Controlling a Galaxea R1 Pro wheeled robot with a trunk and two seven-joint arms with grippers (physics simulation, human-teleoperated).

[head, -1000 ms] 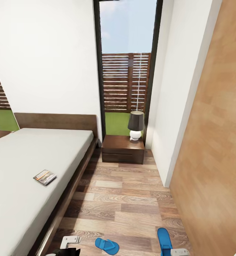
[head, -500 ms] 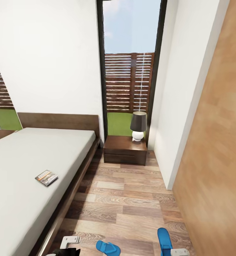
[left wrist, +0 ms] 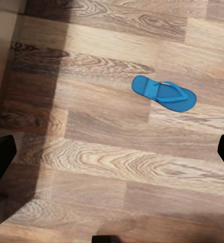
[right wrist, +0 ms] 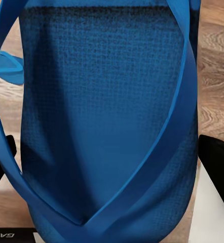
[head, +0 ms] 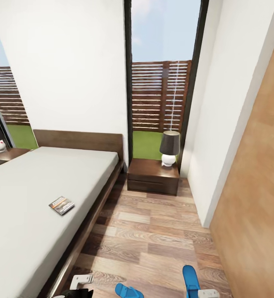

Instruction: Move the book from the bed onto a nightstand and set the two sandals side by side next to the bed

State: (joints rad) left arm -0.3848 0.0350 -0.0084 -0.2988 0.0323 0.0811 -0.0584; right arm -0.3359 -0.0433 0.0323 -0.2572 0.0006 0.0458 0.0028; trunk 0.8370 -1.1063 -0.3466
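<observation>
R gripper (right wrist: 104,152) clamps sandal (right wrist: 102,111); L gripper (left wrist: 111,152) apart over floor (left wrist: 91,167) w/ 2nd sandal (left wrist: 164,92).

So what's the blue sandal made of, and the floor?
The sandal looks like soft foam or rubber: its sole has a fine woven-looking texture and a thin bendy strap. The floor looks like matte wood planks, with swirly grain and plank seams.

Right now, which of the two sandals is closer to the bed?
The sandal at the head view's bottom centre, lying on the floor nearer the bed. The other sandal sits further right, by the right gripper.
</observation>
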